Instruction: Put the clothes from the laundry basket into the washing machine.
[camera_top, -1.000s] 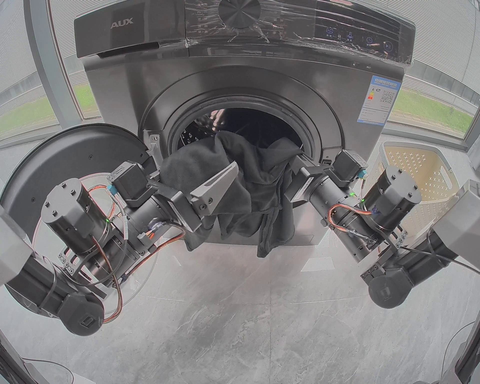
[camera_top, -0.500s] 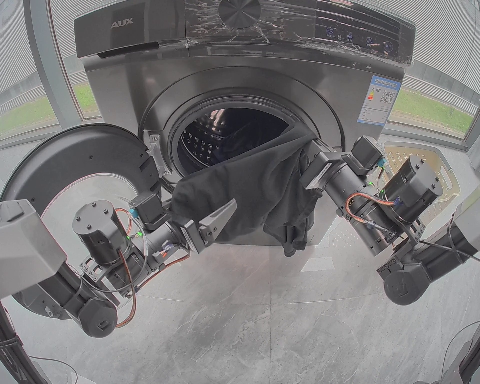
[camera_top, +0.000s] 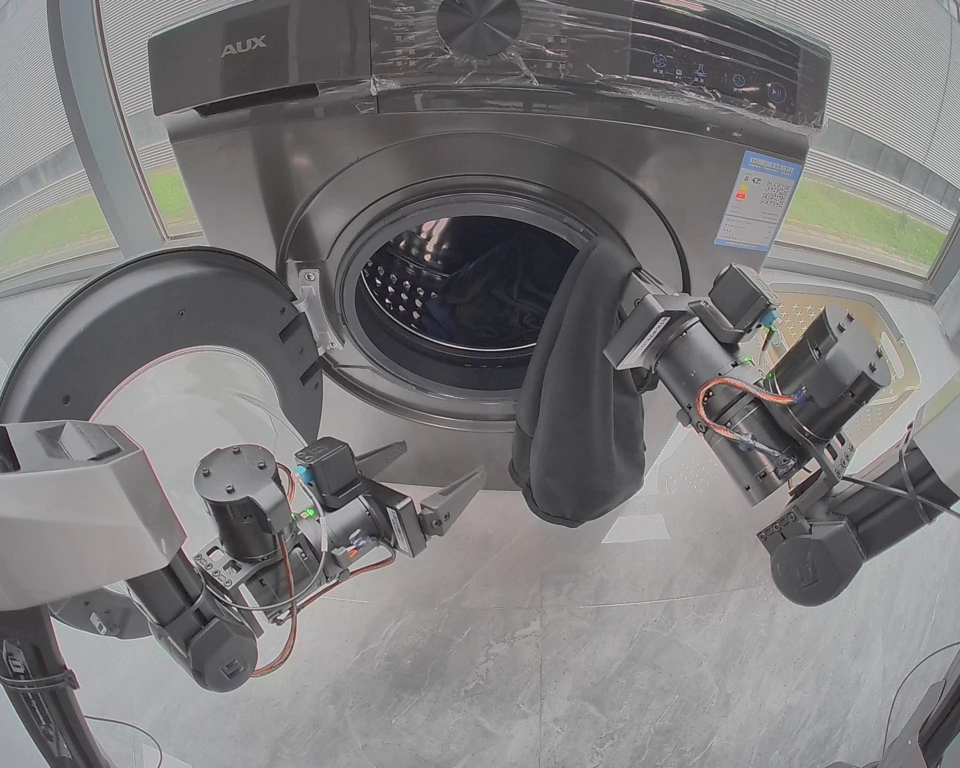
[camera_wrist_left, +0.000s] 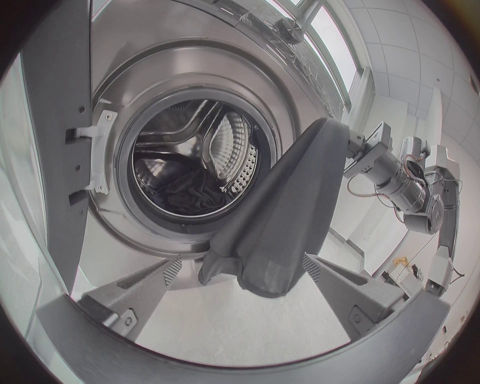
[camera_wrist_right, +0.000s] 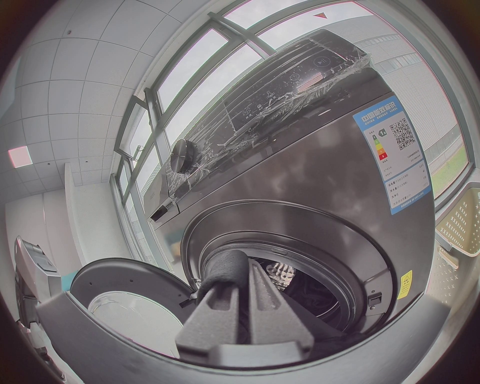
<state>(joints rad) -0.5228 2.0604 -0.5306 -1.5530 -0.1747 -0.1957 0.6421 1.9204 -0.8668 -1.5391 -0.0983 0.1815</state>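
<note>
Grey floor tiles (camera_top: 540, 650) and wide windows are seen around the washing machine (camera_top: 480, 150), whose round door (camera_top: 150, 320) is swung fully open toward the left arm. Part of the pale laundry basket (camera_wrist_right: 462, 222) is seen beside the machine, on the right arm's side. A dark piece of clothing (camera_wrist_left: 190, 192) is already lying at the bottom of the drum.

The dark garment (camera_top: 580, 420) is hung in front of the right edge of the opening, outside the drum and off the floor. It is held at its upper end by the right pincer (camera_wrist_right: 240, 280), which is pressed together on the cloth. Its long axis is nearly vertical; the rounded lower fold is pointed down at the floor.

The garment is judged to be light, soft and limp, not fragile, so it will sag and can be caught on the rim. A second hold on the lower fold is advised, to gather it before it is pushed inside.

The left pincer (camera_top: 445, 462) is kept low near the floor, spread and empty.
</note>
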